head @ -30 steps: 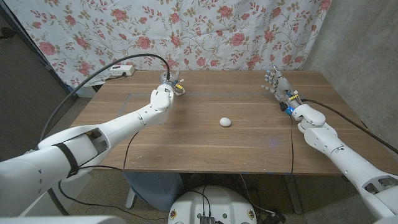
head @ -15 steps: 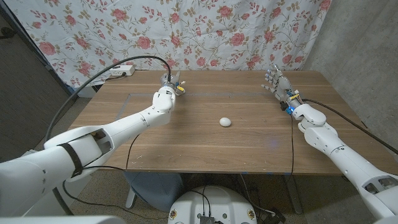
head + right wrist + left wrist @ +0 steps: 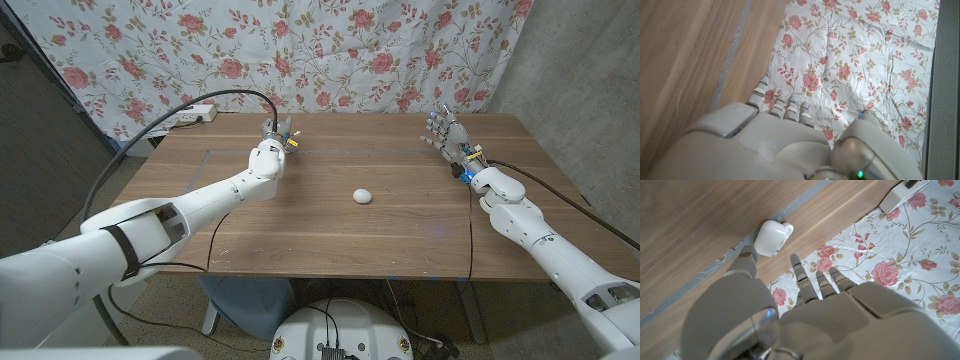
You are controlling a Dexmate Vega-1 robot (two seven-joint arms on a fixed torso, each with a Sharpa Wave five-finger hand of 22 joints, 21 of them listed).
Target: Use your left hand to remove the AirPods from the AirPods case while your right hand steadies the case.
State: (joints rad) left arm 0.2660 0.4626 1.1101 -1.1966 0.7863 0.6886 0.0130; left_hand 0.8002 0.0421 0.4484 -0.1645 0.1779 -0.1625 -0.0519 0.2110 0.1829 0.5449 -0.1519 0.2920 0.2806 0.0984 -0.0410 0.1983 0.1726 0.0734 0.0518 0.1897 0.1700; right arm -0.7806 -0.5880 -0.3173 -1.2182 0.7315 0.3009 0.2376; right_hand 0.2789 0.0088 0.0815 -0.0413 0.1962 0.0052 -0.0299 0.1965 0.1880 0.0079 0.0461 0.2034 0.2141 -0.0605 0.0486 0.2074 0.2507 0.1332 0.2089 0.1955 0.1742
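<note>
the airpods case (image 3: 363, 196) sat closed on the wooden table (image 3: 300, 235), near the far edge by the left hand, and a separate white egg-shaped thing lay mid-table, with bare wood all round it and nothing in either hand's way. the left hand (image 3: 272, 141) hovered near the far edge, left of the middle, holding nothing, its fingers (image 3: 799, 275) straight and apart; from the left wrist the case (image 3: 772, 237) showed just past the thumb tip, beside a grey tape line (image 3: 715, 265). the right hand (image 3: 446, 136) stood upright by the far right corner, fingers spread, empty, well apart from the case. a white power strip (image 3: 193, 114) lay beyond the far left corner, before the flowered cloth (image 3: 300, 50).
</note>
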